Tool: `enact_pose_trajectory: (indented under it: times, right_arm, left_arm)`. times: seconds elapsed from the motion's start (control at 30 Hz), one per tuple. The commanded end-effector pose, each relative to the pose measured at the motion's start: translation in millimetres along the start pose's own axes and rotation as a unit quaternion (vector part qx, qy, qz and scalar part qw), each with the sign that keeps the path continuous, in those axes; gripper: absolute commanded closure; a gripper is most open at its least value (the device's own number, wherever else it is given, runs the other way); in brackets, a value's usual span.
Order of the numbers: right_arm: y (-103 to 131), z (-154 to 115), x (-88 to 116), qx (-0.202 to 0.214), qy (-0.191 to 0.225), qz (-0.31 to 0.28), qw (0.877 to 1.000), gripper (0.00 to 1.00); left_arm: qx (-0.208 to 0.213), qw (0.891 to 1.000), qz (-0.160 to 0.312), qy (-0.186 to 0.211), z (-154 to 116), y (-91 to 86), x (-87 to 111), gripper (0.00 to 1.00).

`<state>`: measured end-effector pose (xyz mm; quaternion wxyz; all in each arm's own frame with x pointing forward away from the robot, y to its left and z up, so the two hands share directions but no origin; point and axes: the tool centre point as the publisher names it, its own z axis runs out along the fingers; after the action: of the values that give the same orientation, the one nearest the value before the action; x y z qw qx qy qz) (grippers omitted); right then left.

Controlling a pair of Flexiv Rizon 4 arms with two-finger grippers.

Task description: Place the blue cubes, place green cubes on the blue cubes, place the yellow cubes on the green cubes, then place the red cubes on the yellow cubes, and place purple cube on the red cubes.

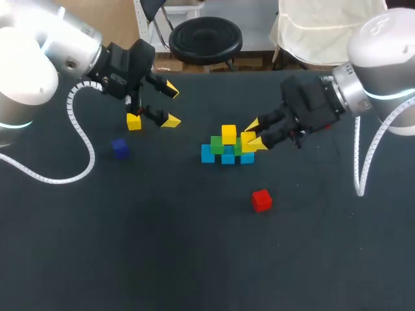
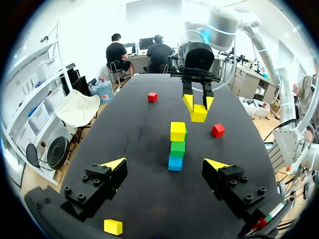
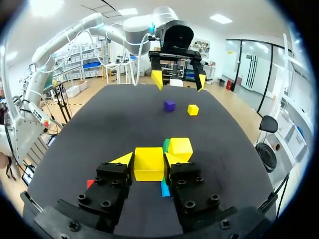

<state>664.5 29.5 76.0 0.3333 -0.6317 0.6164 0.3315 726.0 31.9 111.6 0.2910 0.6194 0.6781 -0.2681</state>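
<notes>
A small pyramid stands mid-table: blue cubes [image 1: 207,153] at the base, green cubes [image 1: 217,144] on them, one yellow cube [image 1: 228,134] on top. My right gripper [image 1: 254,137] is shut on a second yellow cube [image 1: 248,141], held right beside the top yellow cube [image 3: 180,147], just above the stack's right side. This held yellow cube [image 3: 148,163] fills the gap between the fingers of the right gripper [image 3: 148,160]. My left gripper [image 1: 172,105] hangs open and empty at the back left, above a loose yellow cube [image 1: 133,121]. The purple cube [image 1: 120,148] lies nearby.
A red cube [image 1: 261,200] lies in front of the stack, on its right. A second red cube [image 2: 152,97] sits farther off behind my right arm. The loose yellow cube [image 2: 113,226] lies under the left gripper [image 2: 165,164].
</notes>
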Motion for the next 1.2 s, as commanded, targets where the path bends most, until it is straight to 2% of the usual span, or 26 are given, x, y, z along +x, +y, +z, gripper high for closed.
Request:
enact_pose_trajectory:
  times: [0.03, 0.63, 1.2]
  right_arm:
    - [-1.2, 2.1, 1.4, 0.001, 0.0, 0.001, 1.0, 1.0]
    - [-12.0, 4.3, 9.1, 0.012, -0.01, -0.011, 1.0, 1.0]
    - [-24.3, 5.6, 10.1, 0.003, -0.021, -0.014, 1.0, 1.0]
  left_arm:
    - [0.001, 1.0, 0.0, 0.001, 0.4, 0.8, -0.1, 0.0]
    - [0.001, 1.0, 0.0, 0.001, 0.4, 0.8, -0.1, 0.0]
    - [0.001, 1.0, 0.0, 0.001, 0.4, 0.8, -0.1, 0.0]
